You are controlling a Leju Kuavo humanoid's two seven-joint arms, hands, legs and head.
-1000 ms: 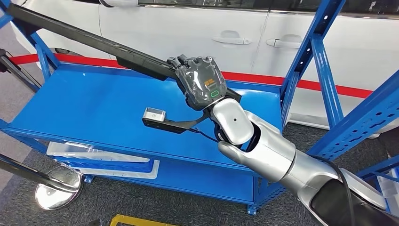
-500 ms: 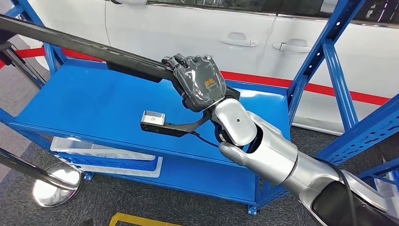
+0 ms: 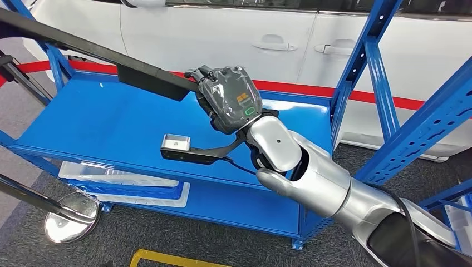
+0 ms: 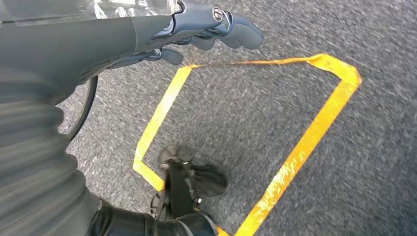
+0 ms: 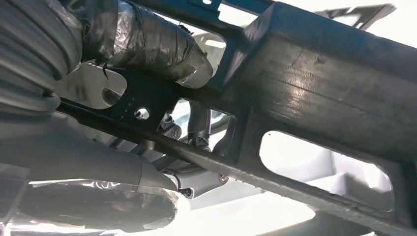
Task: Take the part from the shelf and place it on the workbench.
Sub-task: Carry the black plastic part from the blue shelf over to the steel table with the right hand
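A long black part (image 3: 100,53) stretches from the upper left across the blue shelf (image 3: 100,119). My right hand (image 3: 228,97) grips its near end and holds it above the shelf top. In the right wrist view the part (image 5: 314,93) shows as a dark moulded frame with openings, and my right hand (image 5: 142,118) is wrapped around it, thumb (image 5: 147,46) over one side. My left hand (image 4: 196,29) hangs beside my body over the floor, fingers loosely curled with nothing in them.
A white car (image 3: 267,39) stands right behind the shelf, beyond a red barrier belt (image 3: 345,100). Blue uprights (image 3: 367,67) frame the right side. White trays (image 3: 117,178) lie on the lower shelf. A chrome stand base (image 3: 69,222) and yellow floor tape (image 4: 305,142) are on the grey carpet.
My right hand has shifted a little and still holds the part above the shelf. The camera view has also drifted a bit.
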